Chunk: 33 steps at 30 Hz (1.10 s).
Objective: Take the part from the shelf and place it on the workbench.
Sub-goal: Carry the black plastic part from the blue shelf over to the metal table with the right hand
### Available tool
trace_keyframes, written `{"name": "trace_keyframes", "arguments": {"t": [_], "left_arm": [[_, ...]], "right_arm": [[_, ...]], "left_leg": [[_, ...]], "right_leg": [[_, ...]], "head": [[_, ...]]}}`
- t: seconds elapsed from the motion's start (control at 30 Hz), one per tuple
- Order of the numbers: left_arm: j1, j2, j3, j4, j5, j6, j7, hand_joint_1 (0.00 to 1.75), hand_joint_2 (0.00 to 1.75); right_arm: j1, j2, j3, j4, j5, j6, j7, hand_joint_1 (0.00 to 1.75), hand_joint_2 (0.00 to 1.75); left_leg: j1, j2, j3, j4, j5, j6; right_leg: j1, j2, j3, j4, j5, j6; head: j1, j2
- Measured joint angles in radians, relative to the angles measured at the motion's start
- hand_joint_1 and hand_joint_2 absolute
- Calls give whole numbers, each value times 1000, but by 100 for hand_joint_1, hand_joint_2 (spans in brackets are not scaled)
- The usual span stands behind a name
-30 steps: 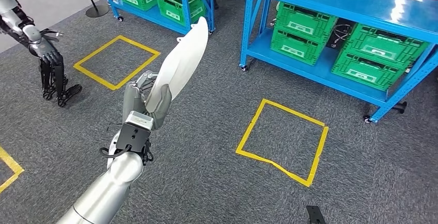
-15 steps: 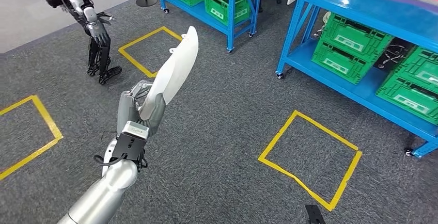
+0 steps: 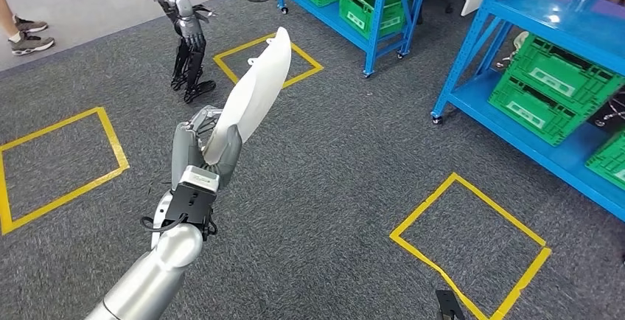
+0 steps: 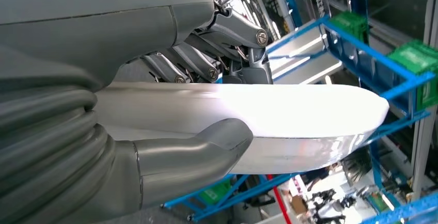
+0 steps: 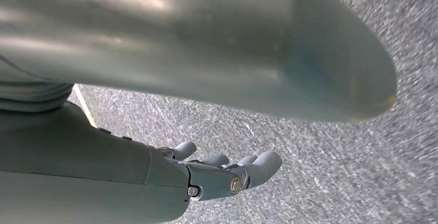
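L hand (image 4: pixel 155 126) grips white part (image 4: pixel 289 115); blue shelf (image 4: pixel 372 43) w/ green crates behind.

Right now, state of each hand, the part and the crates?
Left hand: grips the white part, raised.
White part: held, tilted, off the shelf.
Right hand: holds nothing, fingers loosely curled over the carpet.
Green crates: on the blue shelf.

Grey carpet floor (image 3: pixel 309 209) marked with yellow tape squares (image 3: pixel 472 240). Blue shelving racks (image 3: pixel 472 47) holding green crates (image 3: pixel 542 91) stand beyond and right of the hand. A second humanoid robot (image 3: pixel 180 25) stands beyond it; a person's shoes (image 3: pixel 29 34) lie far left.
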Motion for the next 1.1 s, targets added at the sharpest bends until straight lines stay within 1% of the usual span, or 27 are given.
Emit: {"name": "trace_keyframes", "arguments": {"t": [0.07,0.1,0.13,0.2,0.23,0.27,0.3,0.33,0.43,0.47,0.5,0.53,0.57,0.63,0.67,0.7,0.73,0.77,0.8,0.83,0.87,0.9,0.93,1.0,1.03,1.07,1.1], "left_arm": [[-3,-5,0,-1,-4,-5,5,175,175],[-5,-6,0,-1,-6,-7,7,175,175],[-8,-8,0,-2,-8,-9,10,175,175],[-16,-15,0,-1,-11,-13,15,175,175],[-19,-18,0,-1,-12,-15,17,175,175],[-20,-19,0,1,-13,-17,20,175,175],[-20,-19,1,2,-14,-18,23,175,175],[-20,-19,1,3,-16,-20,26,175,175],[-20,-19,2,4,-18,-21,29,175,175],[-21,-19,2,4,-18,-21,29,175,175],[-21,-19,2,4,-20,-22,29,175,175],[-21,-19,2,4,-23,-22,29,175,175],[-21,-19,3,4,-27,-23,29,175,175],[-20,-19,6,4,-32,-24,29,175,175],[-20,-17,9,3,-33,-24,29,175,175],[-20,-16,12,2,-33,-24,29,175,175],[-21,-16,15,1,-34,-23,29,175,175],[-22,-15,18,1,-36,-23,29,175,175],[-22,-15,19,1,-37,-23,30,175,175],[-21,-15,19,2,-39,-23,31,175,175],[-20,-14,20,2,-41,-24,32,175,175],[-20,-13,20,3,-42,-24,33,175,175],[-19,-12,20,3,-42,-24,33,175,175],[-21,-13,21,3,-43,-26,33,175,175],[-23,-15,21,3,-44,-28,33,175,175],[-24,-16,21,3,-45,-29,34,175,175],[-25,-18,21,3,-45,-31,34,175,175]], "right_arm": [[-2,3,-3,0,-2,0,0,0,0],[-3,5,-4,0,-3,0,-1,0,0],[-3,6,-4,0,-3,0,-1,0,0],[-3,8,-5,0,-1,2,-3,0,0],[-2,8,-5,0,1,2,-3,0,0],[0,8,-5,0,3,4,-2,0,0],[0,8,-5,0,5,5,-2,0,0],[0,8,-5,0,6,6,-2,0,0],[0,9,-5,0,7,7,-1,0,0],[0,9,-5,0,8,7,-1,0,0],[0,9,-5,0,8,7,-1,0,0],[-1,9,-5,0,11,7,-1,0,0],[-2,9,-5,0,14,7,-1,0,0],[-4,10,-5,0,19,7,-1,0,0],[-5,11,-5,0,21,7,-1,0,0],[-6,12,-5,-1,22,7,-1,0,0],[-6,13,-5,-1,24,7,-1,0,0],[-5,14,-5,-1,26,7,1,0,0],[-4,14,-5,-1,27,7,2,0,0],[-3,14,-5,-1,29,7,3,0,0],[-2,14,-5,-1,29,7,4,0,0],[-2,14,-5,-1,30,7,4,0,0],[-3,14,-5,-1,30,7,5,0,0],[-4,15,-5,-1,29,7,6,0,0],[-5,15,-5,-1,29,7,7,0,0],[-5,15,-5,-1,28,7,10,0,0],[-6,15,-5,-1,27,7,12,0,0]], "left_leg": [[-2,-23,-1,-4,6,14],[-1,-34,0,-8,9,21],[1,-45,1,-12,13,28],[4,-67,1,-17,17,36],[3,-78,0,-17,18,38],[2,-91,-1,-16,18,39],[0,-103,-2,-14,19,39],[0,-112,-3,-13,19,39],[0,-121,-3,-11,19,39],[0,-126,-3,-10,19,39],[0,-132,-3,-9,19,39],[0,-147,-6,-7,21,33],[0,-164,-9,-6,23,26],[2,-194,-18,-9,30,8],[2,-190,-21,-8,30,3],[0,-171,-29,6,20,-2],[-1,-145,-46,39,-1,-6],[0,-114,-70,94,-33,-9],[1,-93,-102,162,-68,-14],[4,-83,-133,227,-94,-17],[6,-78,-154,270,-106,-20],[9,-75,-153,272,-98,-22],[11,-68,-132,235,-73,-23],[10,-31,-54,96,-16,-20],[8,-13,-24,41,1,-14],[5,-2,-7,9,8,-6],[2,-3,-2,-2,8,2]], "right_leg": [[-1,-13,4,-4,0,14],[-4,-3,4,-1,-6,20],[-6,18,-2,18,-20,25],[-7,75,-47,115,-73,29],[-6,89,-82,184,-102,29],[-4,96,-114,242,-120,29],[-3,98,-134,276,-123,27],[-2,98,-144,289,-118,26],[-1,98,-142,278,-101,24],[-1,99,-133,257,-88,23],[-1,103,-115,218,-65,21],[0,117,-85,151,-38,17],[1,130,-55,83,-11,12],[3,143,-18,1,14,-2],[1,133,-15,-3,18,-9],[0,123,-13,-8,22,-16],[-2,112,-10,-12,25,-22],[-1,100,-10,-14,26,-26],[0,88,-10,-14,26,-29],[1,75,-11,-14,25,-29],[1,62,-11,-13,24,-30],[1,50,-11,-13,24,-29],[1,37,-9,-13,22,-27],[2,15,-5,-11,16,-18],[5,6,-3,-9,13,-13],[7,-2,0,-8,10,-6],[8,-12,2,-8,8,0]], "head": [[1,0],[1,0],[3,0],[8,0],[11,0],[12,0],[13,0],[13,0],[13,0],[13,0],[13,0],[13,0],[13,0],[12,0],[12,0],[10,0],[7,0],[5,0],[2,0],[1,0],[1,0],[1,0],[1,0],[0,0],[1,0],[2,0],[3,0]]}}
